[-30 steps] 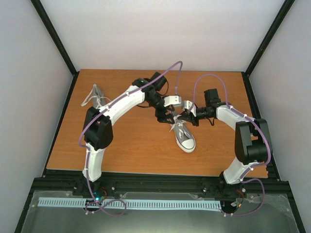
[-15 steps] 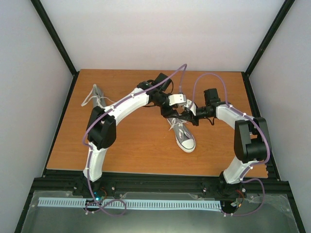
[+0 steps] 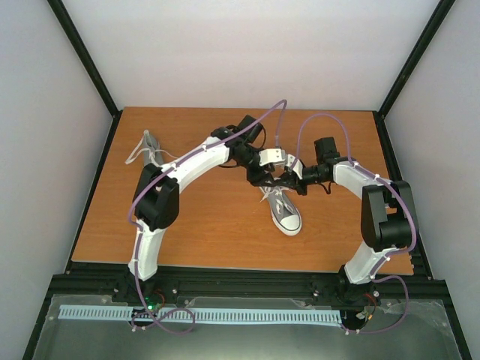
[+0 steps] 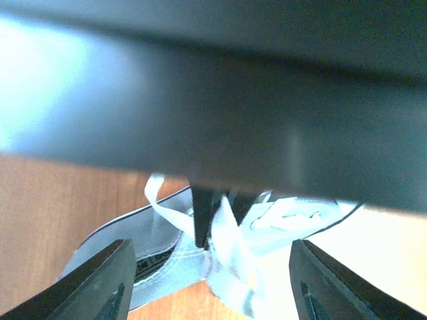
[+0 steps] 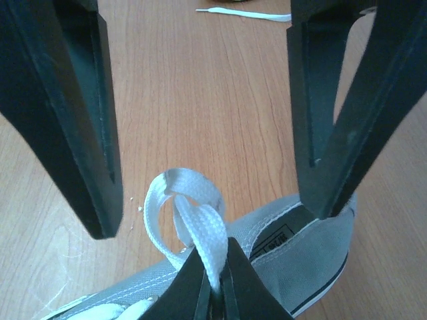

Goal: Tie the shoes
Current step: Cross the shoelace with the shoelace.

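1. The left shoe [image 3: 148, 150] lies at the back left of the counter [image 3: 202, 225], partly beneath the left arm.
2. The left pincer [image 4: 210, 248] is partly open. Its fingers [image 5: 67, 120] stand on each side of the lace [image 5: 199, 223] loop.
3. The middle shoe [image 3: 285, 211] lies on the counter, its toe toward the near edge.
4. The right pincer [image 5: 215, 283] is clenched on the lace, just above the middle shoe.
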Available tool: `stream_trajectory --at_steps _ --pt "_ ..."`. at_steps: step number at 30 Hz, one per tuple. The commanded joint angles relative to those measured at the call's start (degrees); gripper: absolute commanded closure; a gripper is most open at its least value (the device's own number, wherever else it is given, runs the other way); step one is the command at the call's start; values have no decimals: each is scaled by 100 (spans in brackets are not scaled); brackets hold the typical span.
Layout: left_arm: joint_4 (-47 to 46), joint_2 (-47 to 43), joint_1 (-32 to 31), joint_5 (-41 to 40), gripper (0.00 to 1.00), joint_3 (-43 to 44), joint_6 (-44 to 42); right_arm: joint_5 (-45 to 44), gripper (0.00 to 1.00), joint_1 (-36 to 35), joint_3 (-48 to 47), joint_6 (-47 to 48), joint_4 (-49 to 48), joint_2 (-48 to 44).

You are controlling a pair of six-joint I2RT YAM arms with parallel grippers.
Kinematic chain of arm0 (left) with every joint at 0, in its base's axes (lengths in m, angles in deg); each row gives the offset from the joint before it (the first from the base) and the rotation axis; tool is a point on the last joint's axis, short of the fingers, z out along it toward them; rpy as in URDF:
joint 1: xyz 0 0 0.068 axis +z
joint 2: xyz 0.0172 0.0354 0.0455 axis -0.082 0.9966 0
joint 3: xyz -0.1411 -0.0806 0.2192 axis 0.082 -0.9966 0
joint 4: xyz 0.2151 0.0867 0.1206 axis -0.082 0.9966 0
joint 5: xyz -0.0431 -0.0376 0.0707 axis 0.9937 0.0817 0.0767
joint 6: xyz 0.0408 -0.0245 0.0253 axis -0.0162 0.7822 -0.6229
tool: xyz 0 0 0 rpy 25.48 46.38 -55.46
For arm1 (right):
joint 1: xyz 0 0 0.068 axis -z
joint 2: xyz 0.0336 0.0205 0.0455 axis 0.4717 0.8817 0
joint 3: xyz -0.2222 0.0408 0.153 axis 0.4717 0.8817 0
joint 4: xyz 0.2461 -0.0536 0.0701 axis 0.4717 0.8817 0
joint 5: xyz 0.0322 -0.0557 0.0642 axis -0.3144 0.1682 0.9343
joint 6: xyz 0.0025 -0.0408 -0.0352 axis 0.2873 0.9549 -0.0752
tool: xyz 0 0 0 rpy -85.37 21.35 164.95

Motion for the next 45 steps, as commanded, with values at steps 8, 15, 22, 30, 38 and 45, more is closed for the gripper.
stream_trajectory --at_steps 8,15,22,30,38,45 --pt "-1167 4 468 1486 32 -618 1229 181 97 -24 -136 -72 -216 19" --pt "-889 250 443 1358 37 -377 1129 178 97 -25 -148 -88 -230 28" --pt "-413 97 273 1477 30 -559 366 156 97 -26 -175 -116 -227 50" --pt "-824 135 208 918 29 -480 732 148 97 -24 -179 -125 -233 62" --pt "-636 338 171 849 62 -211 804 117 97 -26 -175 -145 -231 47" --pt "-321 322 183 1003 96 -154 619 -84 87 -20 -164 -330 -345 -5"
